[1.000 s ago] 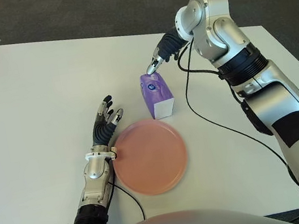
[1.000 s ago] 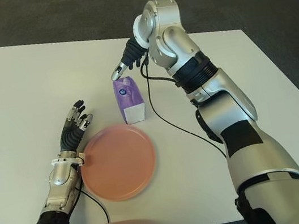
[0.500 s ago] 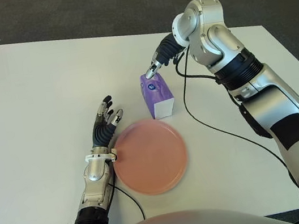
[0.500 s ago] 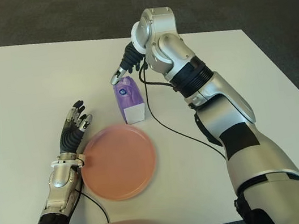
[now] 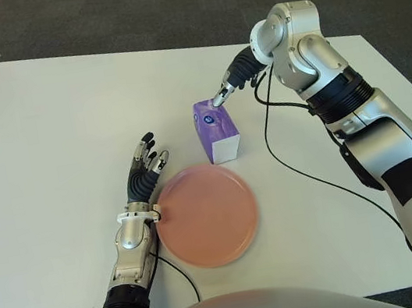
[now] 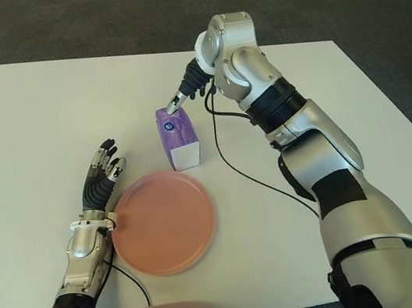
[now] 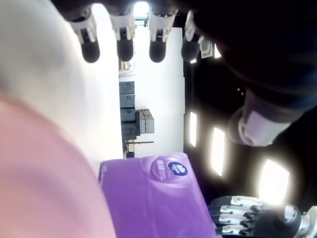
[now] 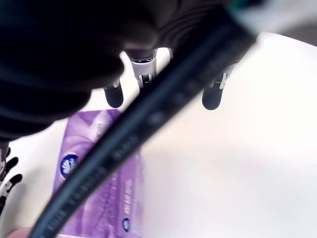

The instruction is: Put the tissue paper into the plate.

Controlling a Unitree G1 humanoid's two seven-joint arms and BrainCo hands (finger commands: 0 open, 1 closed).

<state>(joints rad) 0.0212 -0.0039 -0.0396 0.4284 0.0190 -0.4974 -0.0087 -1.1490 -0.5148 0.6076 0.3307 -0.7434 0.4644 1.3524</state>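
Tissue pack point(image 5: 215, 130) stands beside pink plate point(image 5: 207, 215), right hand point(image 5: 235, 80) above.

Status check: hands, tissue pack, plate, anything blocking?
Right hand open at tissue pack far end, no grasp. Left hand open beside plate. Pack on table, outside plate. Nothing between.

tissue pack point(image 5: 215, 129) behind plate point(image 5: 207, 215) | left hand point(image 5: 144, 174) left of plate

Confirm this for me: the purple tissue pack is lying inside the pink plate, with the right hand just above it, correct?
Not quite. The purple tissue pack stands on the table just beyond the pink plate, not inside it, as the left eye view shows. The right hand is indeed just above it.
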